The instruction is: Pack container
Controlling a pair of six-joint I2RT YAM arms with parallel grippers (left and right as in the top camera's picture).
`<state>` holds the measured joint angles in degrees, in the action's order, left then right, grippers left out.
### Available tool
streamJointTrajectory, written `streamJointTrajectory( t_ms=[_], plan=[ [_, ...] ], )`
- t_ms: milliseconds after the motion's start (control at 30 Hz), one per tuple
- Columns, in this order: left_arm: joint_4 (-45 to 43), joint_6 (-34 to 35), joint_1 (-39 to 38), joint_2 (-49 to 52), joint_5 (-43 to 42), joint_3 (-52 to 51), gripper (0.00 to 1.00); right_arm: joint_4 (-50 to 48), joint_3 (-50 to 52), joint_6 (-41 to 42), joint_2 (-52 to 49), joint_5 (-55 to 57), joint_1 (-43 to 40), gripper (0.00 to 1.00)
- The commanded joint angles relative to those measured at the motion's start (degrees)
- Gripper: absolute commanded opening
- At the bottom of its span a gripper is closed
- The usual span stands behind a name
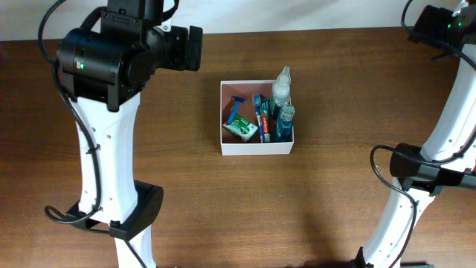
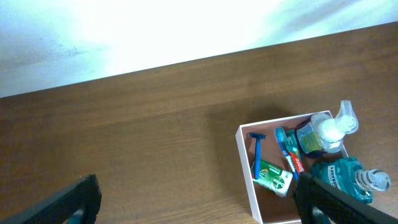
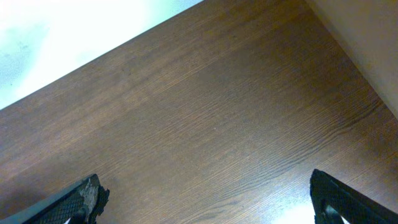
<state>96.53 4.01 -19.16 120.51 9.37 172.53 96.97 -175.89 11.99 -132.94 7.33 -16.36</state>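
The container (image 1: 256, 147) is a square white-walled box with a reddish-brown floor at the table's middle. Inside lie a blue razor (image 1: 236, 108), a green packet (image 1: 241, 128) and a red toothpaste tube (image 1: 263, 123). A clear spray bottle (image 1: 281, 88) and a blue mouthwash bottle (image 1: 285, 123) fill its right side. In the left wrist view the container (image 2: 245, 168) sits low on the right. My left gripper (image 2: 199, 208) is open above bare wood just left of it. My right gripper (image 3: 211, 205) is open over bare table.
The left arm's base (image 1: 126, 216) stands at the front left and its black wrist (image 1: 111, 59) hangs over the back left. The right arm's base (image 1: 420, 171) stands at the front edge, right of the middle. A pale wall (image 2: 124, 31) runs behind the table's far edge.
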Motion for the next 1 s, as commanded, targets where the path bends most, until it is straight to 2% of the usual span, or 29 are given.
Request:
streamJointTrajectory(
  t_ms=[0, 133, 300, 433, 900, 967],
  plan=[
    [0.15, -1.07, -0.17, -0.52, 0.96, 0.66, 0.99, 0.35, 0.17, 0.07, -0.20, 0.68, 0.22, 0.98],
    [0.15, -1.05, -0.17, -0.52, -0.85, 0.66, 0.99, 0.35, 0.17, 0.07, -0.20, 0.68, 0.20, 0.98],
    [0.17, -1.05, -0.17, -0.52, -10.23, 0.66, 0.99, 0.35, 0.17, 0.07, -0.20, 0.68, 0.22, 0.98],
    [0.15, -1.05, -0.17, -0.52, -13.22, 0.66, 0.99, 0.35, 0.17, 0.07, -0.20, 0.68, 0.20, 0.98],
    [0.15, -1.36, -0.11, -3.26, -12.37, 0.66, 0.99, 0.35, 0.17, 0.07, -0.20, 0.68, 0.20, 0.98],
    [0.15, -3.80, -0.11, -5.57, -11.47, -0.07, 0.99, 0.35, 0.17, 0.07, -0.20, 0.68, 0.20, 0.98]
  ],
)
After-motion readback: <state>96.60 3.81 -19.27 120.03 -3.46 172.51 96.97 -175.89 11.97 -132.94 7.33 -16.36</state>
